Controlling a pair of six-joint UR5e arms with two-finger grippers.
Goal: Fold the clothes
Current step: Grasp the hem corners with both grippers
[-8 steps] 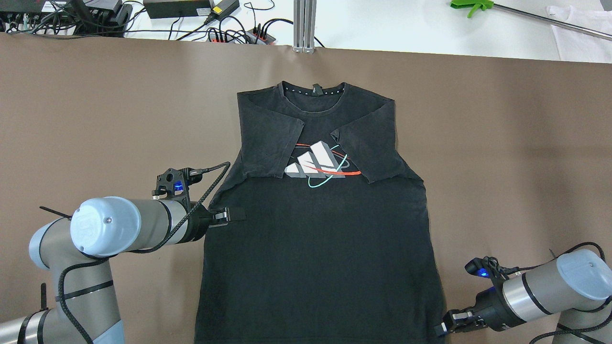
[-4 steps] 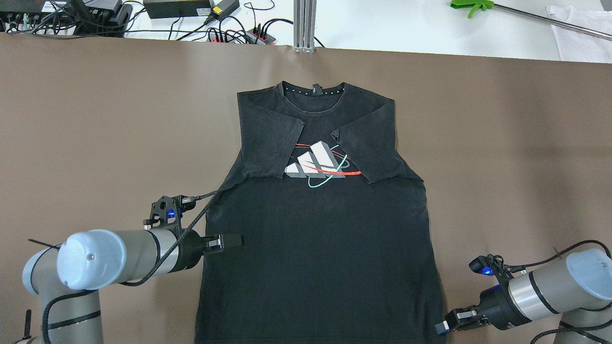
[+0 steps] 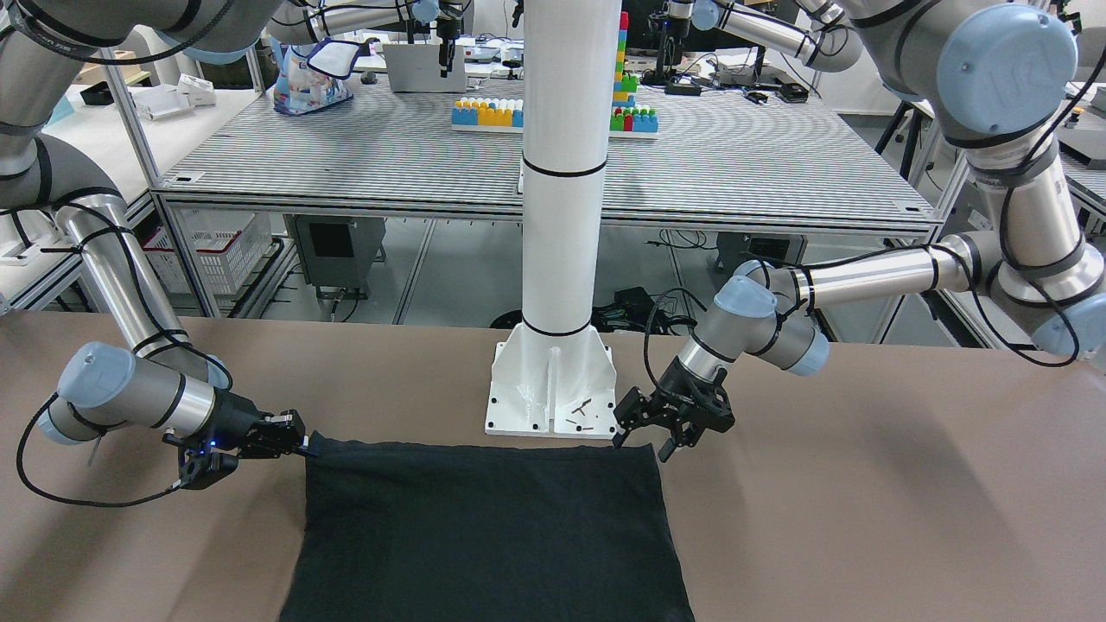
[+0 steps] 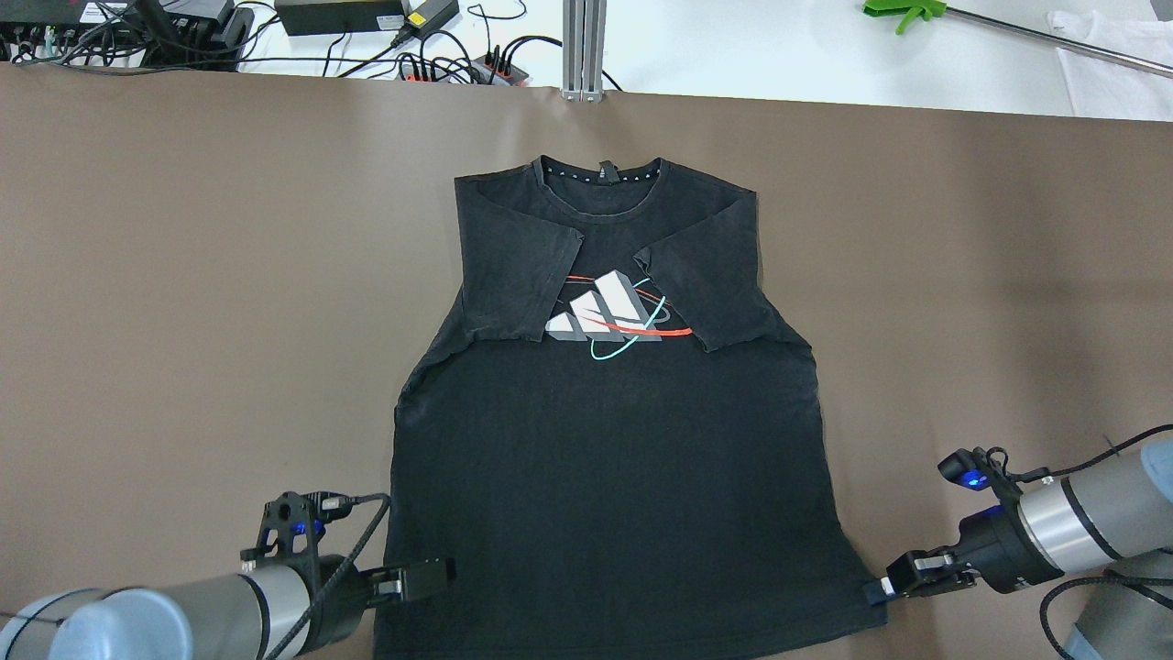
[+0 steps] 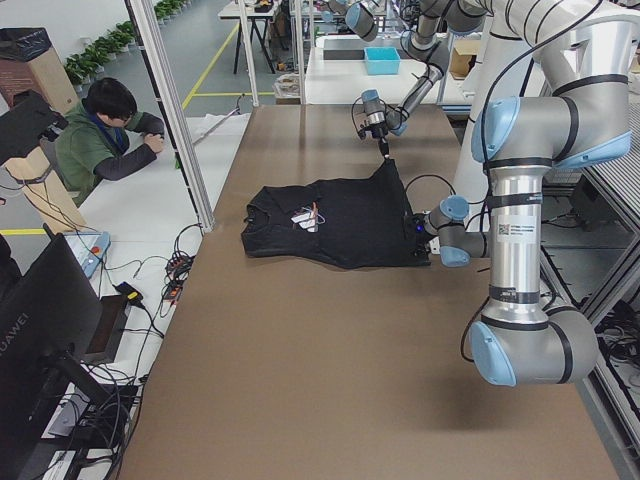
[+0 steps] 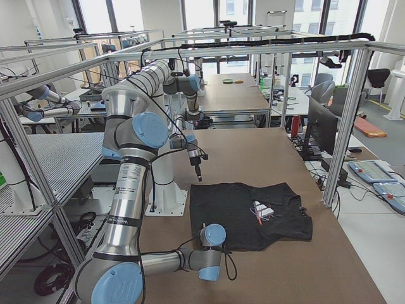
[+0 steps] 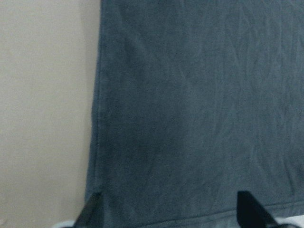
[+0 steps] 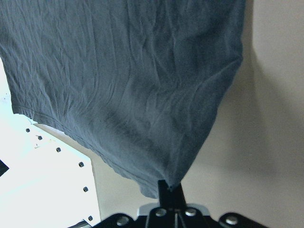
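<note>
Soft black shirt (image 4: pixel 605 477), sleeves folded in, lies flat on brown table (image 4: pixel 183 275). R gripper (image 4: pixel 878 591) pinches wrinkled hem corner. L gripper (image 4: pixel 447 573) spread wide over fabric.

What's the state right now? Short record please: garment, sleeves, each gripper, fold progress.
garment: black T-shirt, flat on the brown table, collar away from the robot
print: logo on the chest, partly covered
sleeves: both folded inward over the chest
left gripper: open, at the hem corner on its side, not gripping
right gripper: shut on the other hem corner
fold progress: body not yet folded
</note>
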